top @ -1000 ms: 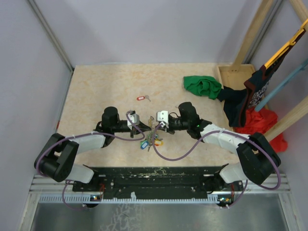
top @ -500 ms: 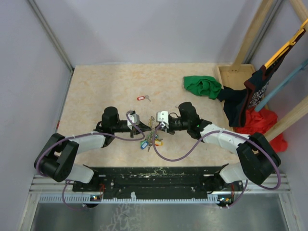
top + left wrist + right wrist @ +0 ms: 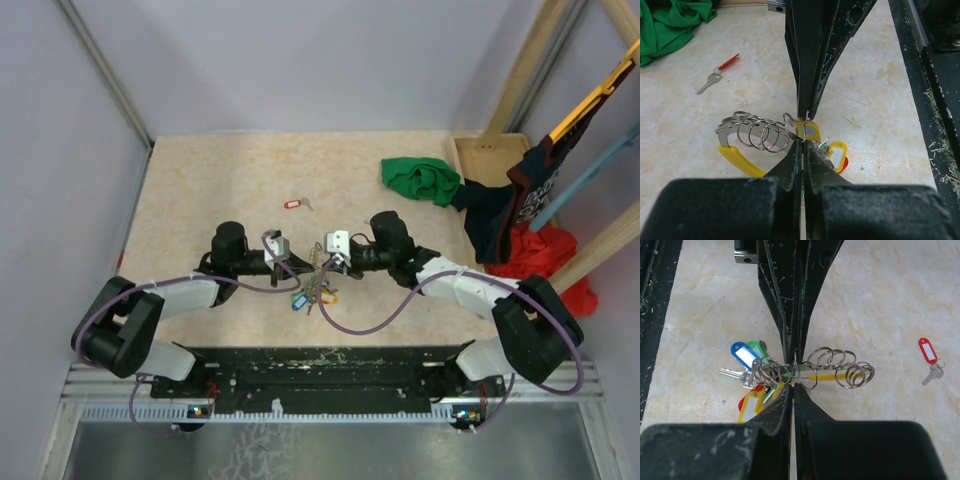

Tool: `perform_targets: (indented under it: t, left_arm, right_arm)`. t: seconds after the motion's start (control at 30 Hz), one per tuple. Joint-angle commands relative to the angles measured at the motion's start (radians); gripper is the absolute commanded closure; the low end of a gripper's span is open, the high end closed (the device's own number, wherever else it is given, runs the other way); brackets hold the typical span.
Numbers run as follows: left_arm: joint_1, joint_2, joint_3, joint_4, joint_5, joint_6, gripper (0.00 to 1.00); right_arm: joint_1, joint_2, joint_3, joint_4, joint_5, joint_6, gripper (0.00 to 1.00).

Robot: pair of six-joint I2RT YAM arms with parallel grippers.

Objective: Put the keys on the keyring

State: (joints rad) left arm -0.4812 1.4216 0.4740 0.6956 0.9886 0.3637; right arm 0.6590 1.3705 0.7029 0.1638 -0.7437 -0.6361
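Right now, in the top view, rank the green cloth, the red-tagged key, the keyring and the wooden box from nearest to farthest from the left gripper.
From the left gripper:
1. keyring, at its fingertips, centre.
2. red-tagged key, just beyond, toward the back.
3. green cloth, back right.
4. wooden box, far right corner.

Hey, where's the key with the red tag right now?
Seen from above, the key with the red tag lies by itself on the table, just beyond the bunch of keys and left of the green cloth.
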Motion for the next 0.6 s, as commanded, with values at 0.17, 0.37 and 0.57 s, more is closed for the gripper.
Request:
perform_targets:
  t: [0.17,0.37,0.57]
  left_arm:
    - [-0.004,0.008,0.013,0.024,0.014,-0.012,1.00]
    - [-0.006,0.001,0.010,0.025,0.014,-0.014,1.00]
    - [-0.005,-0.005,0.007,0.033,0.003,-0.022,1.00]
  right_arm:
    - [0.025,-0.014,0.055,0.054,-0.039,0.019,1.00]
    - [0.035,0.002,0.067,0.048,-0.045,0.018,1.00]
    - [0.048,0.010,0.081,0.041,-0.047,0.014,1.00]
